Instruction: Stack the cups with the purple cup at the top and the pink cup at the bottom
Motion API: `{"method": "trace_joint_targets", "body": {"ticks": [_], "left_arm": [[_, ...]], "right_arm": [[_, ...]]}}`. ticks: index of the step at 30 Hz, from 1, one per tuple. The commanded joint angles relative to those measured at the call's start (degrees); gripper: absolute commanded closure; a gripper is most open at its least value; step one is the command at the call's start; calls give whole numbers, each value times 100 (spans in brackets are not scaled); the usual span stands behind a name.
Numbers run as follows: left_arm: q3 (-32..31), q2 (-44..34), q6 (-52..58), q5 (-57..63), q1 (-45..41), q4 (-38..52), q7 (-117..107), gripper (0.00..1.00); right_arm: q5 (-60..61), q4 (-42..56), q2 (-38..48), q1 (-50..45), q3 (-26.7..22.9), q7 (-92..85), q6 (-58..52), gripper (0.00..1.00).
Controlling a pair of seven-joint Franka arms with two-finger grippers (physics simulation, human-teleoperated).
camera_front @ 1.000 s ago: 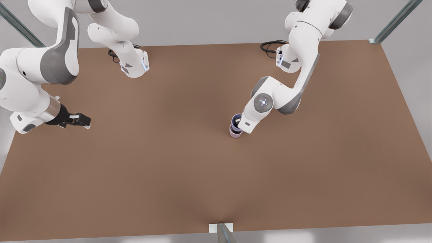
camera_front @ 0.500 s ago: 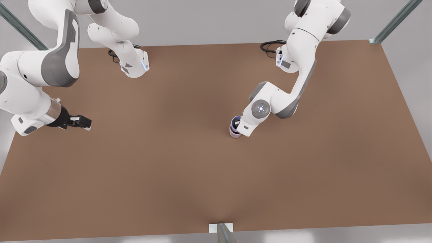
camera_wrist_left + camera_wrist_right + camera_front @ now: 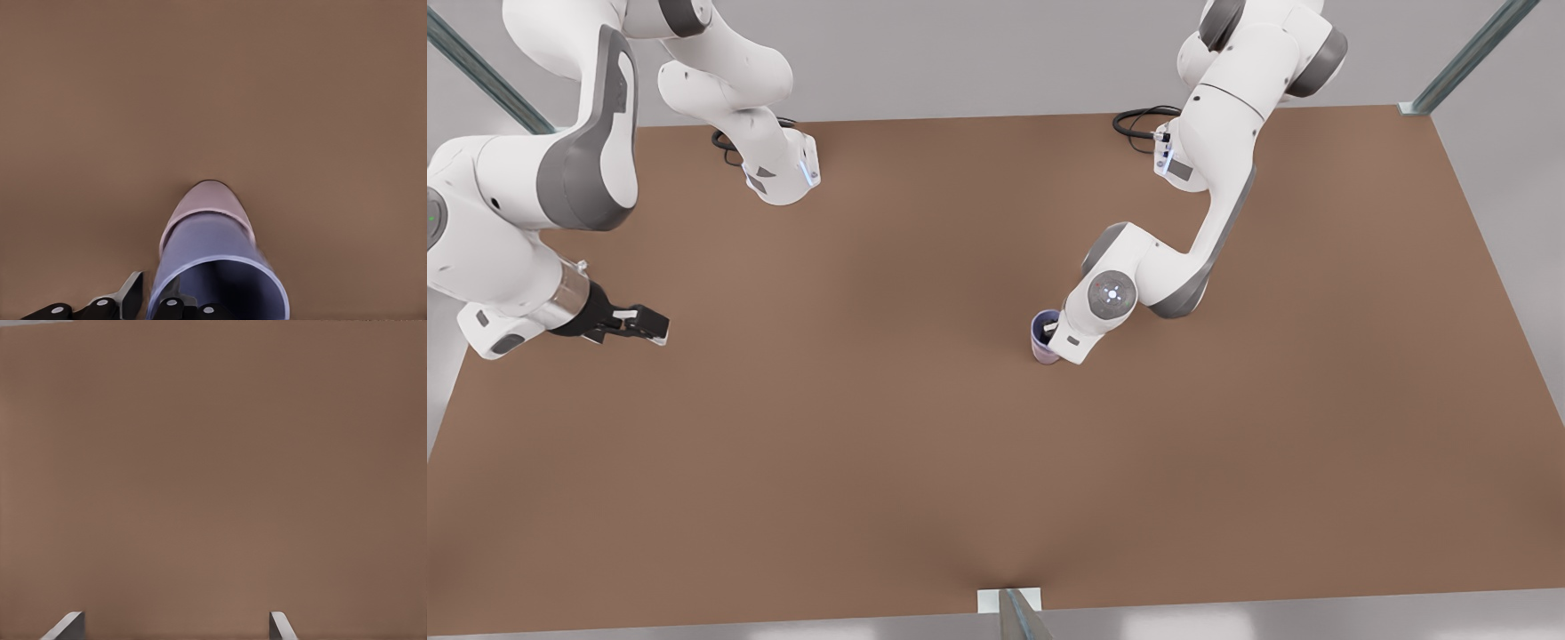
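Purple cup (image 3: 217, 267) nested in pink cup (image 3: 208, 198), left hand (image 3: 150, 303) pinching rim (table (image 3: 871, 444) around bare).

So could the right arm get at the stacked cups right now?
Probably not cleanly: the left gripper grips the purple cup, nested in the pink cup, crowding that spot. The open right gripper waits far across bare table.

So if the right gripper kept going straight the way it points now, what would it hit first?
Probably just the bare table. The right gripper, waiting at the front view's left with fingers open, faces plain brown tabletop. The purple cup sits far off, held by the left gripper.
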State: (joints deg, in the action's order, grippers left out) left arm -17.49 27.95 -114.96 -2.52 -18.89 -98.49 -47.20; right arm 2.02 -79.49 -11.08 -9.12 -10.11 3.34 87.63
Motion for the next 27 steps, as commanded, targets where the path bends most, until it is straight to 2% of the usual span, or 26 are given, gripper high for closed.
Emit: {"method": "trace_joint_targets", "body": {"ticks": [1, 3, 6, 7, 8, 12, 14, 16, 17, 18, 20, 21, 22, 23, 25, 26, 27], "left_arm": [[0, 0, 0, 32, 0, -3, 0, 51], [0, 0, 9, 32, 0, -3, 9, 50], [0, -9, 26, 32, 0, 6, 18, 42], [0, -27, 61, 137, 0, 14, 9, 26], [0, -44, 70, 181, 0, 14, -35, 0], [0, -97, 386, 181, 9, 225, -53, 0], [9, -255, 984, 181, 9, 436, -9, 0], [149, -387, 1959, 190, 35, 1033, 359, 0], [535, -405, 2337, 181, 35, 1341, 1053, 0], [1203, -501, 2628, 181, 35, 1587, 2134, 0], [2258, -800, 2813, 181, 26, 1649, 3884, 0], [2417, -1045, 2813, 190, 61, 1649, 4104, 0], [2286, -1352, 2821, 199, 358, 1640, 4078, 0], [1741, -1749, 2900, 515, 870, 1632, 4043, 0], [1643, -1846, 2900, 709, 1001, 1640, 4025, 0], [1311, -1872, 2892, 744, 1308, 1640, 4025, 0], [1283, -1890, 2883, 814, 1327, 1640, 4025, 0]], "right_arm": [[0, 3, 0, -2, 0, 0, 0, 0], [0, 3, 0, -2, 0, 0, 0, 0], [-9, 3, 0, -2, 0, 0, 26, 0], [-9, 3, 0, -2, 0, 0, 26, 0], [-9, 3, 0, -2, 0, 0, 26, 0], [-9, 3, 0, -2, 0, 0, 26, 0], [-9, 3, 0, -2, 0, 0, 26, 0], [-9, 3, 0, -2, 0, 0, 26, 0], [-9, 3, 0, -2, 0, 0, 26, 0], [-9, 3, 0, -2, 0, 0, 26, 0], [-9, 3, 0, -2, 0, 0, 35, 0], [-9, 3, 0, -11, 0, 0, 35, 0], [-9, 3, 0, -2, 0, 0, 35, 0], [-9, 3, 0, -2, 0, 0, 35, 0], [-9, 3, 0, 6, 0, 0, 35, 0], [-9, 3, 0, -2, 0, 0, 35, 0], [-9, 3, 0, -2, 0, 0, 35, 0]]}}
